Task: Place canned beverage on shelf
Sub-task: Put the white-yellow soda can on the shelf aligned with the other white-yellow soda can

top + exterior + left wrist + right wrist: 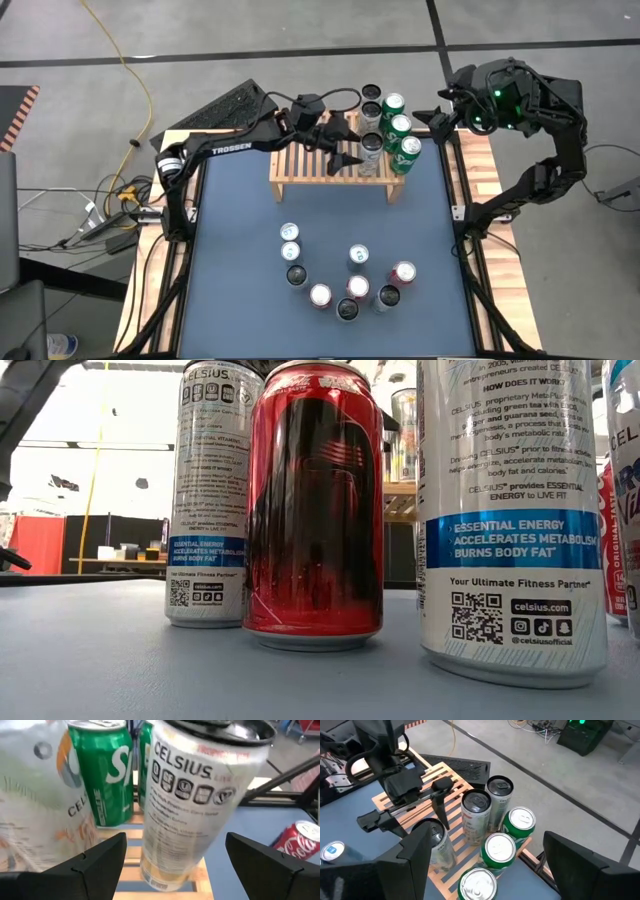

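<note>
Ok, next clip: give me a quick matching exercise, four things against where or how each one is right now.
Things:
1. left end effector
2. right end effector
3. green cans
4. red can

Places or states:
A. standing on the blue mat, off the shelf
B. open around a silver Celsius can on the shelf
C. in a row along the shelf's right end
D. open, waiting beyond the shelf's right end

Pairs: 1-B, 2-D, 3-C, 4-A

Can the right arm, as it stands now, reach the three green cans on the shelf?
Probably yes. The right gripper, open, hangs beside the green cans at the shelf's end, nothing between them.
</note>
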Controlling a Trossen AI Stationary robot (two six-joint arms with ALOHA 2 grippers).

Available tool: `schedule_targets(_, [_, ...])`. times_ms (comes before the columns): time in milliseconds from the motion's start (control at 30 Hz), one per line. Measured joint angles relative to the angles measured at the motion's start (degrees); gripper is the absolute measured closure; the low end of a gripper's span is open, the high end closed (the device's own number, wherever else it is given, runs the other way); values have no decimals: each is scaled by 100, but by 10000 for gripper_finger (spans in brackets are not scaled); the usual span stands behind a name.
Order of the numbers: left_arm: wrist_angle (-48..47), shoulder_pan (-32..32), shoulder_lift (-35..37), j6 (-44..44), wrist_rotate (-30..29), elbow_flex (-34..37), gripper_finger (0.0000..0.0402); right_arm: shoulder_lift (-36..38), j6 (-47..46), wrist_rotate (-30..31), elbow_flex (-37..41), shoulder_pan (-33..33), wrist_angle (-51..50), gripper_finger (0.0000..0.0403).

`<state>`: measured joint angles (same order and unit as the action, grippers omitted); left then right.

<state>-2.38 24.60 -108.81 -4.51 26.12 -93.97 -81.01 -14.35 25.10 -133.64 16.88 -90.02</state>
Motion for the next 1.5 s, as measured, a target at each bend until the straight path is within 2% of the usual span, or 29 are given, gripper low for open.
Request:
schedule_targets(200, [-475, 7, 65, -70, -122, 0, 74, 0, 301, -24, 0, -27, 0, 85])
schedule_targets(300, [-840, 41, 158, -86, -196, 0, 74, 10, 723, -252, 104, -240, 3, 87])
schedule_targets(500, [-1512, 120, 504, -369, -657, 0, 74, 166, 863, -424, 1096, -862, 21, 124])
schedule_targets(700, [-1949, 129, 1054, -398, -1351, 0, 74, 569, 443, -417, 3147, -1368, 800, 207])
schedule_targets(800, [-2049, 119, 1381, -233, -1419, 0, 74, 726, 406, -406, 4116, -1513, 1731, 265])
schedule_targets(900, [-2143, 55, 1791, -4, -1552, 0, 74, 861, 362, -402, 4751, -1586, 2677, 334])
schedule_targets(1000, [-2231, -41, 2171, 184, -1813, 0, 74, 896, 364, -387, 5121, -1572, 3137, 390])
schedule_targets(1267, [-2334, -361, 2844, 393, -2227, -2, 74, 635, 260, -92, 5515, -1481, 3451, 401])
schedule_targets(1500, [-2437, -555, 2948, 387, -2476, -2, 74, 293, 667, 397, 5141, -1656, 3550, 403])
